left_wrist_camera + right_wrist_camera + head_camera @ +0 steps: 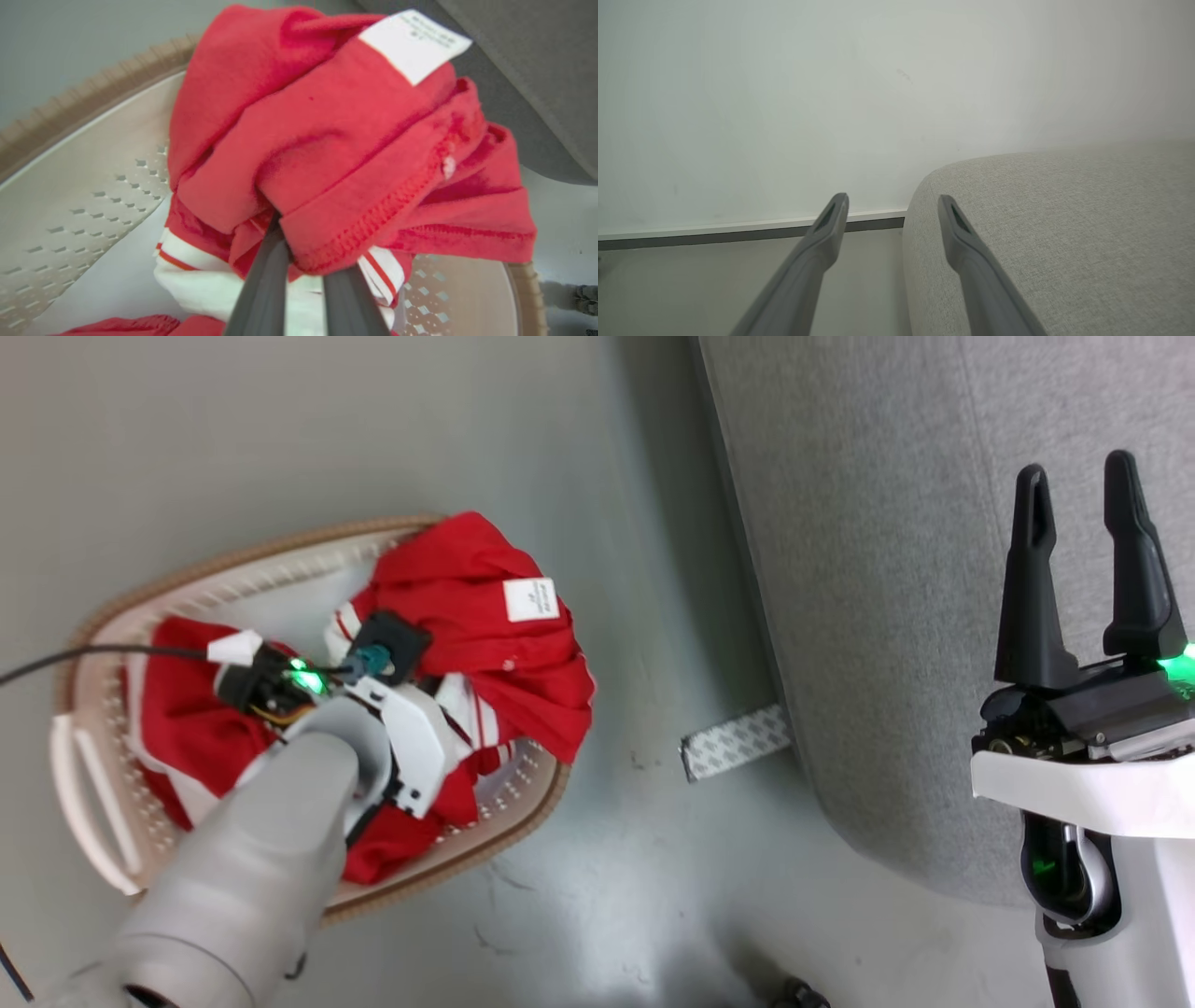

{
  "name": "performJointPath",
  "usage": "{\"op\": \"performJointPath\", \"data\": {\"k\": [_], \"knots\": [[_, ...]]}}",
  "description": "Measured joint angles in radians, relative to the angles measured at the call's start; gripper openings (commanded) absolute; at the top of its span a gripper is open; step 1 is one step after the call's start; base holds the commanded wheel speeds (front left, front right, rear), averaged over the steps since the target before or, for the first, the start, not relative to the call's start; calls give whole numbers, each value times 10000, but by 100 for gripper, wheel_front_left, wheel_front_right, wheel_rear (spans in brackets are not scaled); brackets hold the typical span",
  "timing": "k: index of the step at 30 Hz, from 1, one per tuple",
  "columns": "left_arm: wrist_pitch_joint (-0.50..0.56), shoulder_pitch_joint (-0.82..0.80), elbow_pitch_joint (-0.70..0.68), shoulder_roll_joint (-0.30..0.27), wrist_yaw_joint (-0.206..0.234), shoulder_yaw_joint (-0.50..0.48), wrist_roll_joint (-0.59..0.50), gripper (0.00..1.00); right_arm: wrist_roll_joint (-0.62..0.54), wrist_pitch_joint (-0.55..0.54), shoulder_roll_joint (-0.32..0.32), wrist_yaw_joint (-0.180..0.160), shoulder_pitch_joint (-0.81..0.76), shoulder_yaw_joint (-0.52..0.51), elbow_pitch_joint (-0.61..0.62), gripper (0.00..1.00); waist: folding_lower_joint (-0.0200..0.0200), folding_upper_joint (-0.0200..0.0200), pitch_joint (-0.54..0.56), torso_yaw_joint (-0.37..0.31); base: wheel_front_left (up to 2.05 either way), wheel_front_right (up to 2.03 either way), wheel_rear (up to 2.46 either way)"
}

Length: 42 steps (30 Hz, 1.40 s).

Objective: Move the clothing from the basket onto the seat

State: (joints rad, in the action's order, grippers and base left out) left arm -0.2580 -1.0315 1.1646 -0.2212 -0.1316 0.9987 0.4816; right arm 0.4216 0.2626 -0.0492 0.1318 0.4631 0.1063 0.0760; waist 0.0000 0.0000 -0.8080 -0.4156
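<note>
hidden tips, unreadable print, cropped edges
the left gripper has its dark fingertips buried in the fold of bright red soft fabric clothing it pinches; print on the small white rectangular label is too blurred to read; the clothing hides most of the floor of the oval cream-white perforated plastic basket; the large grey woven-fabric seat runs off the head view's top and right edges

Home-like room: grey upholstered seat, laundry basket on bare floor, plain white wall
</note>
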Motion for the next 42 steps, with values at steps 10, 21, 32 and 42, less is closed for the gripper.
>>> {"op": "performJointPath", "data": {"k": [10,21,32,42], "knots": [[-59,1063,-1417,192,0,-571,531,0,-732,0,4,0,-357,-157,-307,100,0,0,1407,701,0,0,0],[-59,2754,-3137,510,2,-1789,449,0,-1446,0,8,0,-1073,-115,-823,100,-1,0,3554,1639,0,0,0],[-59,3882,-4790,794,2,-2836,464,0,-1473,2,6,0,-2006,309,-1327,100,-2,0,5716,2601,0,0,0],[-59,4077,-5647,809,0,-3175,779,0,-1139,2,8,0,-2814,965,-1762,100,-3,0,7422,3420,0,0,0]]}}
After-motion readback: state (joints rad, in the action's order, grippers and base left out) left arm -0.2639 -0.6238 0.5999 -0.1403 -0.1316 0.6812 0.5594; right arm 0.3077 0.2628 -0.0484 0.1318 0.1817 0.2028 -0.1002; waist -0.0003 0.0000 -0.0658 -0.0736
